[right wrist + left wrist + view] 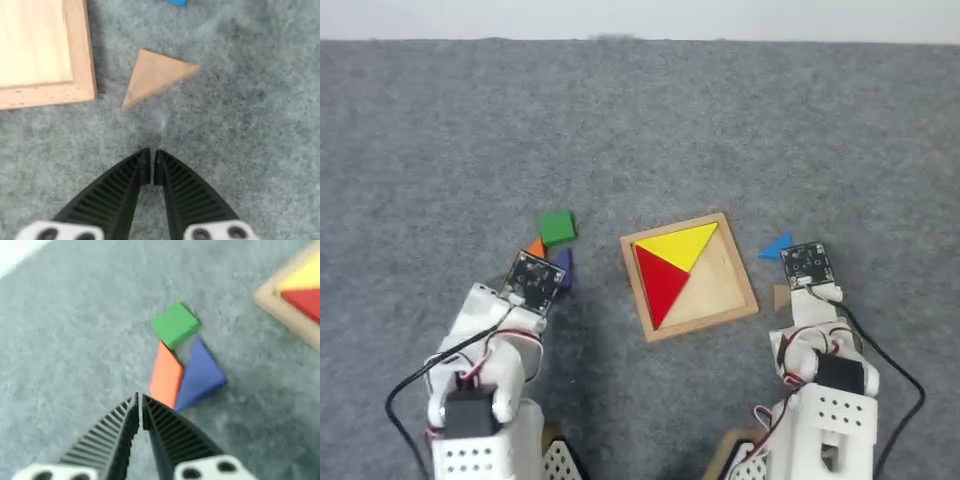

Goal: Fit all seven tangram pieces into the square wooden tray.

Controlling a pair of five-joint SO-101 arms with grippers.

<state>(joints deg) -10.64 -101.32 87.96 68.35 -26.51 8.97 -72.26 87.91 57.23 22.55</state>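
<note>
Two pieces seated in the wooden tray (740, 292), five loose on the mat

A grey mat (640, 120) is spread across most of the high view. The tray is set at the centre of that frame, slightly turned. Its upper-left half is filled by a yellow triangle (678, 245) and a red triangle (660, 282), laid edge to edge.

Left of the tray, a dark blue triangle (200, 375), an orange piece (166, 375) and a green square (175, 325) are clustered. Their touching edges are shown plainly by the left wrist view, while from above they are partly covered by the left arm.

A tan triangle (155, 75) just beside the tray's rim is shown whole by the right wrist view but is largely hidden from above. A light blue piece (777, 246) is seen right of the tray.

The left gripper (139, 401) and the right gripper (151, 152) are both clenched on nothing.
</note>
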